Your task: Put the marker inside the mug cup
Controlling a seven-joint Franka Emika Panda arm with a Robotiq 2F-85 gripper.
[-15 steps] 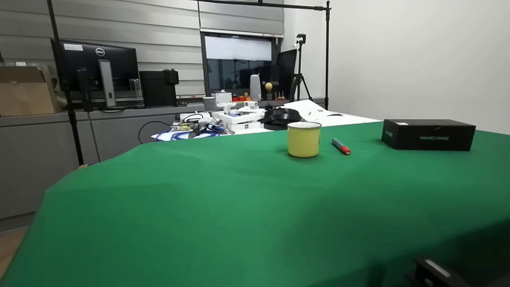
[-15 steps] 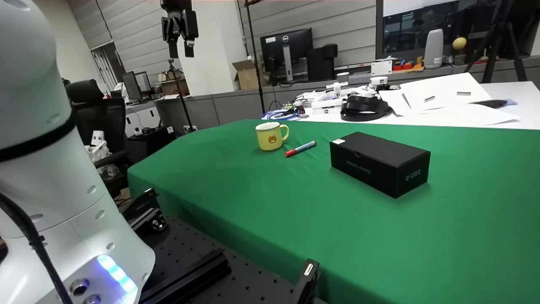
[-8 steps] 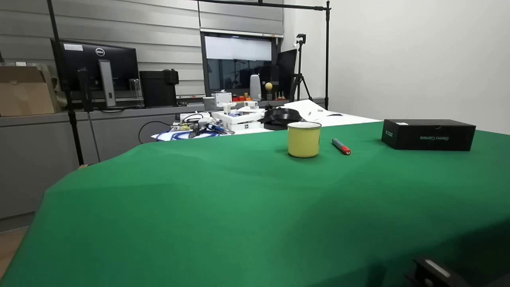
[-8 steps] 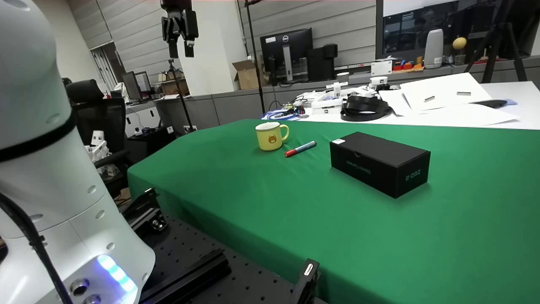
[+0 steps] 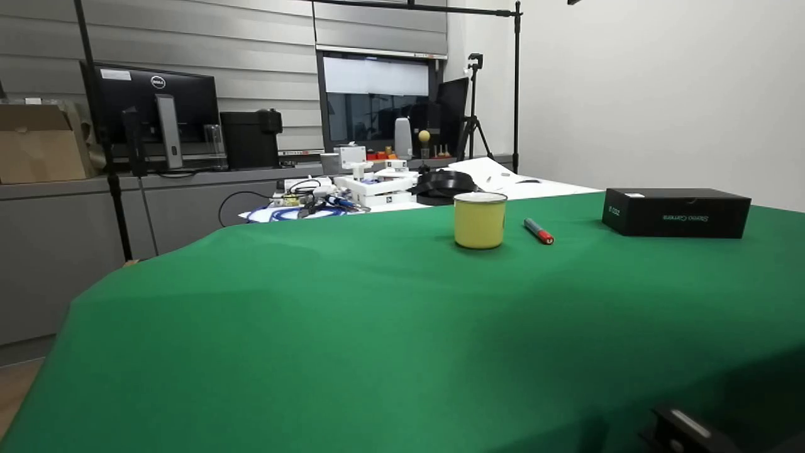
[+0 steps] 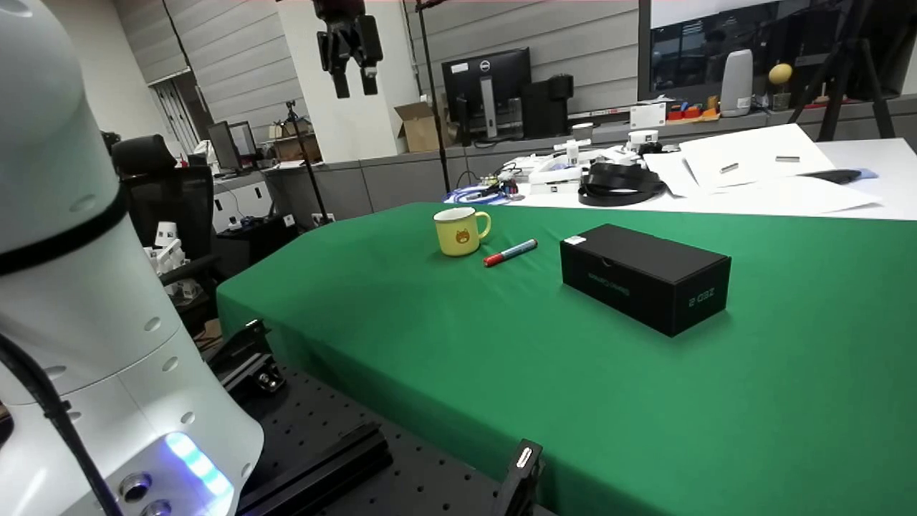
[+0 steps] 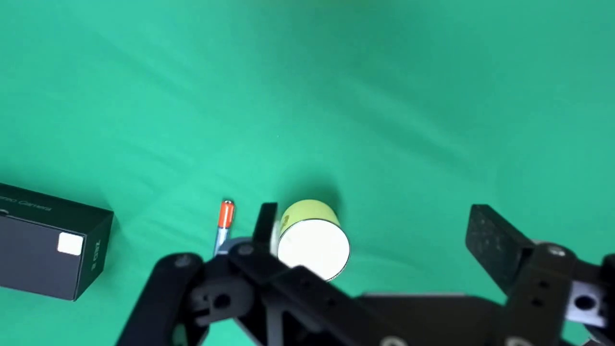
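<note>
The pale yellow mug cup stands upright on the green table in both exterior views (image 5: 478, 220) (image 6: 458, 233), its handle towards the marker. The marker, with a red cap and grey-blue body, lies flat beside it (image 5: 538, 231) (image 6: 510, 253). My gripper (image 6: 357, 92) is open and empty, high above the table in an exterior view. In the wrist view my gripper's fingers (image 7: 372, 214) are wide apart. The mug (image 7: 310, 210) shows far below, near the left finger, which hides its handle. The marker (image 7: 226, 216) is left of that finger, its lower part hidden.
A black rectangular box lies on the table on the marker's other side from the mug (image 5: 679, 214) (image 6: 645, 279) (image 7: 43, 254). A white table (image 6: 888, 172) with papers, cables and parts stands behind. A black clamp (image 6: 521, 473) sits at the green table's near edge.
My gripper has moved to the right in an exterior view, still open. A small black tip now shows at the top edge of an exterior view. Mug, marker and box have not moved.
</note>
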